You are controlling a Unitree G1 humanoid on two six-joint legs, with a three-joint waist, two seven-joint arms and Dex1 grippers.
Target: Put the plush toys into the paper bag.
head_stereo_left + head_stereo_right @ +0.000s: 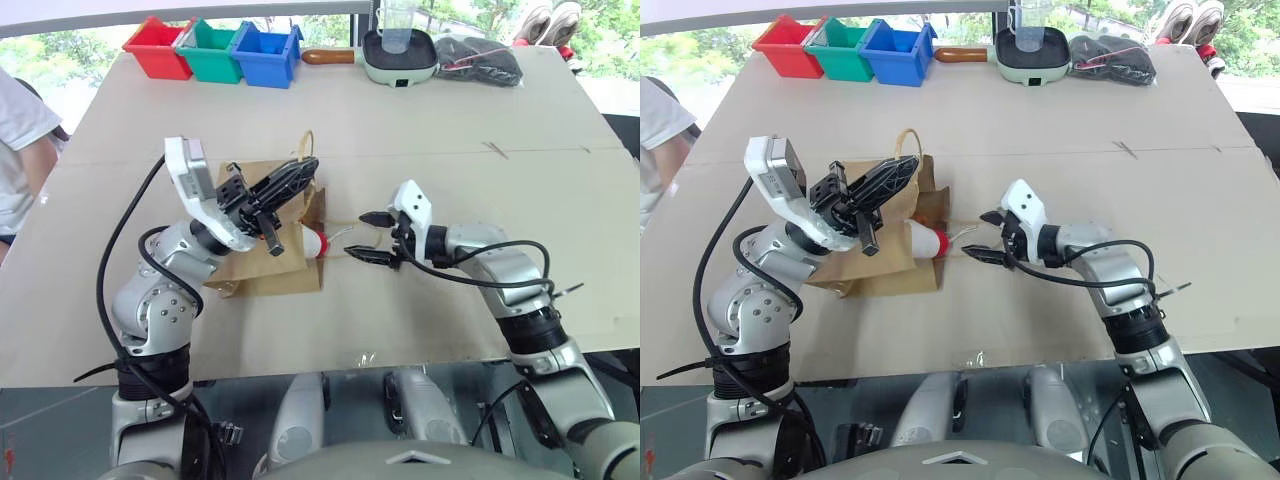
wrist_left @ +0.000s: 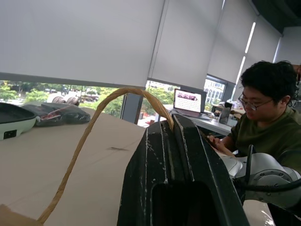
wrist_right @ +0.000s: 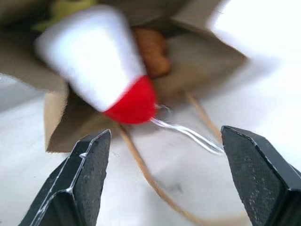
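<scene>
Paper bag [image 1: 270,235] is lying on its side on the counter [image 1: 420,130], mouth facing my right arm. My left fingers [image 1: 292,178] are pressing together on one twisted handle [image 2: 94,141], lifting the bag's upper edge. White rocket toy [image 3: 94,66] is resting in the bag's mouth, its red tip [image 3: 134,103] poking out toward my right fingers [image 1: 373,236], which are standing spread and empty just beside it, not touching. Orange-brown plush [image 3: 150,52] is sitting deeper inside the bag, behind the rocket. Second handle [image 3: 146,174] is trailing on the counter below the rocket. Coloured bins [image 1: 215,48] are standing at the counter's far edge.
</scene>
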